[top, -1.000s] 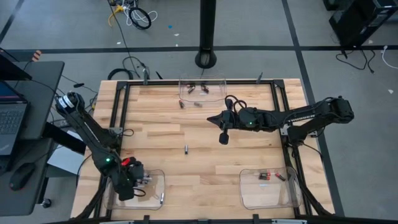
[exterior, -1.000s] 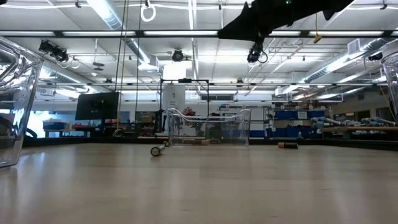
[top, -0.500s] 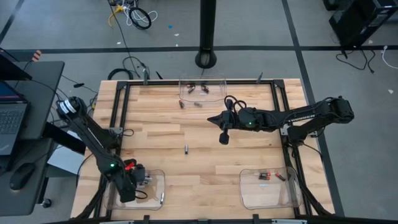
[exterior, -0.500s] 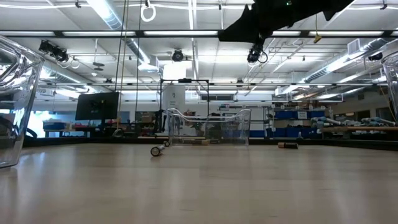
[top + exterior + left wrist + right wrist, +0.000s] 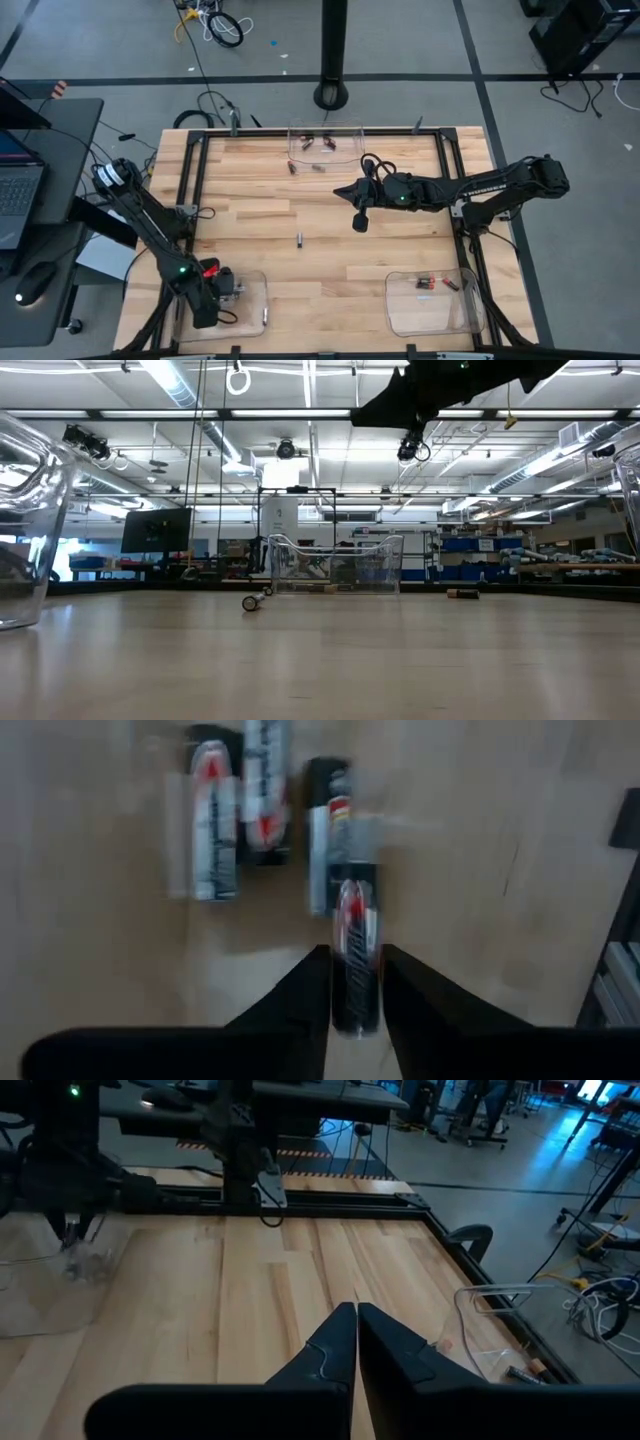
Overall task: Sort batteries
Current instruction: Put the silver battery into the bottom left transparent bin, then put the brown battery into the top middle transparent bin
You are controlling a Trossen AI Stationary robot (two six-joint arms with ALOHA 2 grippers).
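The left gripper [image 5: 205, 312] is down inside the clear bin [image 5: 252, 285] at the near left corner of the bench [image 5: 330, 270]. Its fingers [image 5: 300, 990] are open around a black battery [image 5: 354, 960]. Three more batteries [image 5: 215, 830] lie in that bin just past it.

The right gripper [image 5: 360, 222] hangs over the middle of the bench, fingers [image 5: 335, 1345] pressed together and holding nothing.

One small battery [image 5: 299, 239] lies alone in the middle. Two more [image 5: 305, 168] lie by the far bin [image 5: 325, 142], which has some inside. The near right bin [image 5: 430, 302] holds a few too.
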